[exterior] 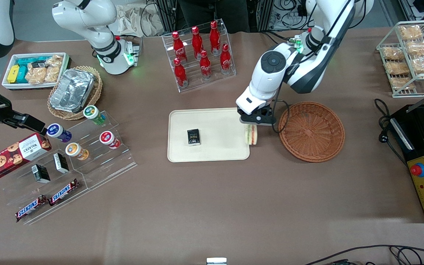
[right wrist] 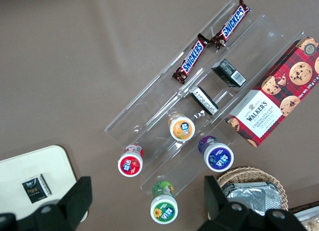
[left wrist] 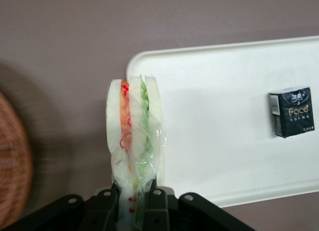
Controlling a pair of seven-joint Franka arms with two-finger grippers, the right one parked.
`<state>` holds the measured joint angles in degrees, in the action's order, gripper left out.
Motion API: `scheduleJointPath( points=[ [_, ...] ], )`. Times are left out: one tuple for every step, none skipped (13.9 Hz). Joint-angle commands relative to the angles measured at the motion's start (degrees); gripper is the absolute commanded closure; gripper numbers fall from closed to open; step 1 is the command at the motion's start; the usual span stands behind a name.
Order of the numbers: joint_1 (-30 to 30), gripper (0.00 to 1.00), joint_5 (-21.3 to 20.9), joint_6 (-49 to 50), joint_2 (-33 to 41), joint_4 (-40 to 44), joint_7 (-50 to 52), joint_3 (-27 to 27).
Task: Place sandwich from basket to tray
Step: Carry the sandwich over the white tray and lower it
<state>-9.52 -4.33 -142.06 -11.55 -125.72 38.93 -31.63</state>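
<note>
gripper [exterior: 253,124] clamped on sandwich [left wrist: 134,136] by one end, hanging over tray [exterior: 212,154] edge nearest basket [exterior: 312,131]; wedge looks soft, light, film-wrapped, slippery: pinch gently across the bread faces

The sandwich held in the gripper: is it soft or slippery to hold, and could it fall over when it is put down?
The sandwich, clamped by the gripper over the tray edge, looks soft: white bread would probably squash under a hard squeeze. Its clear wrap looks glossy, so it may be somewhat slippery. It hangs as a narrow wedge on edge, so it may tip flat once released.
</note>
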Motion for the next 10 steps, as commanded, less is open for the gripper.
scheduleJointPath(
  points=[
    [-3.6,1.0,-1.7,-4.6,-3.0,-0.5,3.9,1.0],
    [-5.7,1.0,-3.0,-4.9,-4.1,0.1,6.1,2.4],
    [-8.5,1.0,-4.9,-5.6,-5.4,1.2,8.4,4.8],
    [-11.1,1.0,-6.5,-7.3,-6.5,1.4,10.4,7.1],
    [-12.9,1.0,-7.4,-9.8,-7.4,1.4,11.2,9.2],
    [-13.9,1.0,-7.5,-11.6,-8.4,1.4,11.3,10.5],
    [-14.6,1.0,-7.5,-12.2,-9.1,1.4,11.3,10.9],
    [-14.9,1.0,-7.5,-12.4,-9.9,1.6,11.3,11.0],
    [-14.9,1.0,-8.2,-13.1,-10.6,1.7,11.3,11.1],
    [-14.9,1.0,-9.0,-13.9,-11.3,1.7,11.3,11.1]
  ],
)
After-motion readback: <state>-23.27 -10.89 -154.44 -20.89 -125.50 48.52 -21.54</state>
